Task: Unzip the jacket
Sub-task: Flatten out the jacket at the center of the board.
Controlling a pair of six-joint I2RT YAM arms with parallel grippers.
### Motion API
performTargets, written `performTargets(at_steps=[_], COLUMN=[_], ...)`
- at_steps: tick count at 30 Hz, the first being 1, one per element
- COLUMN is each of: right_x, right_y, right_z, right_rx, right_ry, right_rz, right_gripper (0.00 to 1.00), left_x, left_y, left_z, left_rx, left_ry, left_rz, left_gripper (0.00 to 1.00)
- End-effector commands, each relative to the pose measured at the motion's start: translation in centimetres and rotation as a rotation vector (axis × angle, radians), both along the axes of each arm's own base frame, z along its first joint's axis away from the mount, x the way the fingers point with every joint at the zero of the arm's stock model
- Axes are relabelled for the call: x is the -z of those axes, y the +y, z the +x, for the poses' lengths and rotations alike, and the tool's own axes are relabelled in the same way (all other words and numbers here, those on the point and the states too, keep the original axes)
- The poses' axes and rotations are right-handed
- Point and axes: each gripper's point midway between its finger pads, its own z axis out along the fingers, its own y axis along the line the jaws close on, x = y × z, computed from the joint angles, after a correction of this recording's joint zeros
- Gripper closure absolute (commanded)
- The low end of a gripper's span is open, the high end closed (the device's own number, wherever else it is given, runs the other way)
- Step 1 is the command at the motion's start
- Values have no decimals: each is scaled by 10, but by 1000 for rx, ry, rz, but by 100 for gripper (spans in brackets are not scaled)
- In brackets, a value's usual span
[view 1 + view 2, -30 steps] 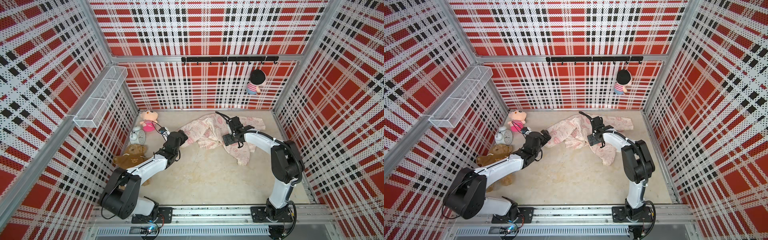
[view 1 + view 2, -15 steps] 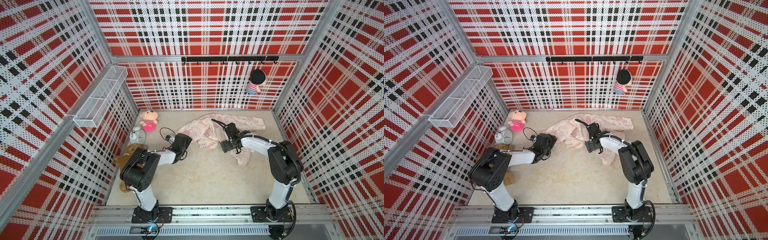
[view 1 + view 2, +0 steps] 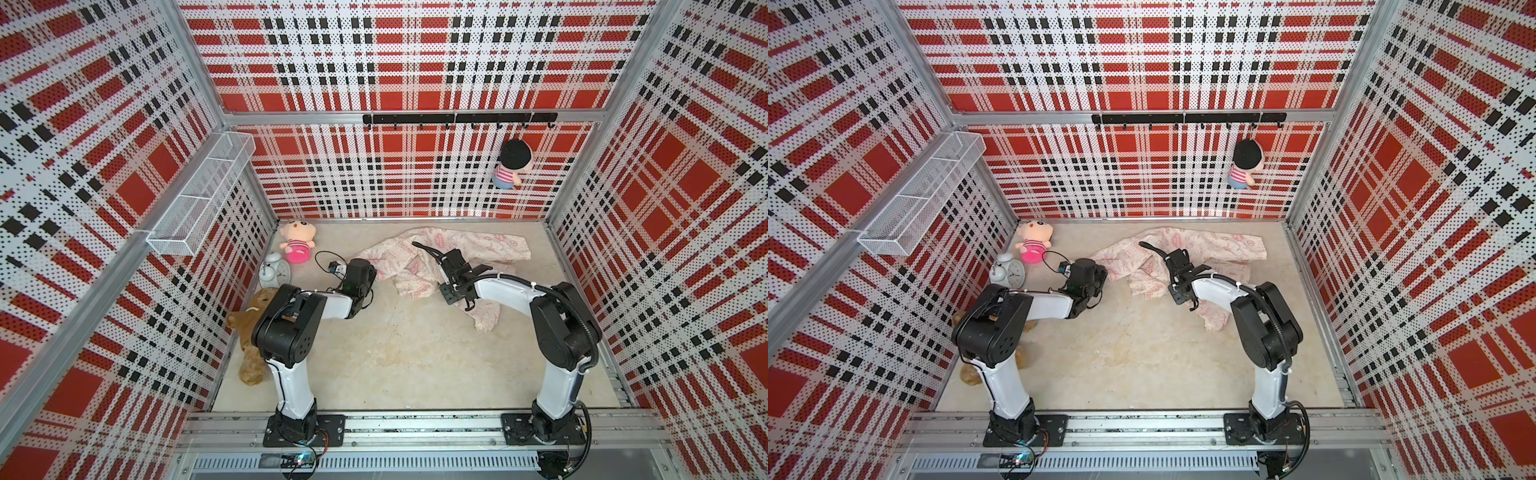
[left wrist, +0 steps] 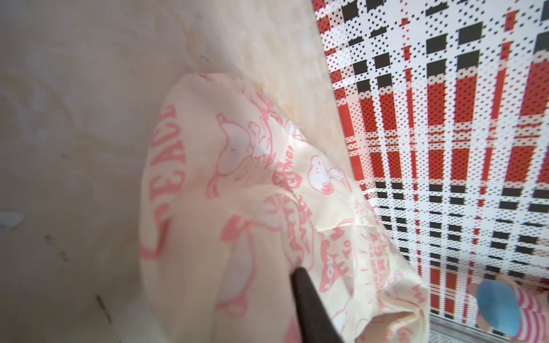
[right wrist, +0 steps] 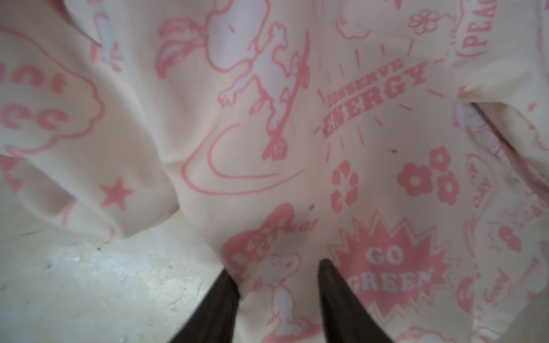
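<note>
The jacket (image 3: 490,249) lies crumpled toward the back of the tabletop (image 3: 395,353), cream cloth with pink cartoons and slogans, one sleeve trailing forward under the right arm. The right pincer (image 5: 273,267) is nose-down on it, its two dark fingers (image 5: 335,297) standing apart with a fold of the print between them (whether they really grip it, I cannot tell). The left pincer (image 3: 371,272) sits at the jacket's left edge; in its wrist view only one finger (image 4: 309,297) shows, pressed against bunched cloth, so I cannot tell if it is clenched or released. Off to the left, near the wall, stand a pink doll (image 3: 297,245) and an alarm clock (image 3: 274,272), with a teddy bear (image 3: 249,328) behind the left arm. Another doll (image 3: 513,164) hangs on the back wall.
</note>
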Motion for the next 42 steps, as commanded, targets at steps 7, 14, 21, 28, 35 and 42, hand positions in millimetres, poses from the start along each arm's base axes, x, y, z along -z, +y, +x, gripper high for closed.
performTargets(at_steps=[7,14,21,28,35,42], right_x=[-22,-89,-202,-332,-435,-457], right_y=[-15,-34,-58,-102,-127,-136], right_z=[14,16,1,-37,-90,-78], right_rx=[59,119,159,259,231,240], right_ry=[-73,-196,-382,-651,-894,-920], right_rz=[-69,-107,-87,-43,108,-53], right_gripper=[100,100,100,100,100,100], left_x=[-104,-202,-316,-439,-557,-626], left_y=[22,50,109,129,130,118], left_z=[5,-20,-64,-117,-157,-99], left_rx=[37,27,-120,-193,-230,-210], left_ry=[-304,-483,-594,-752,-918,-897], left_rz=[172,326,517,652,702,854], left_gripper=[100,100,100,100,100,100])
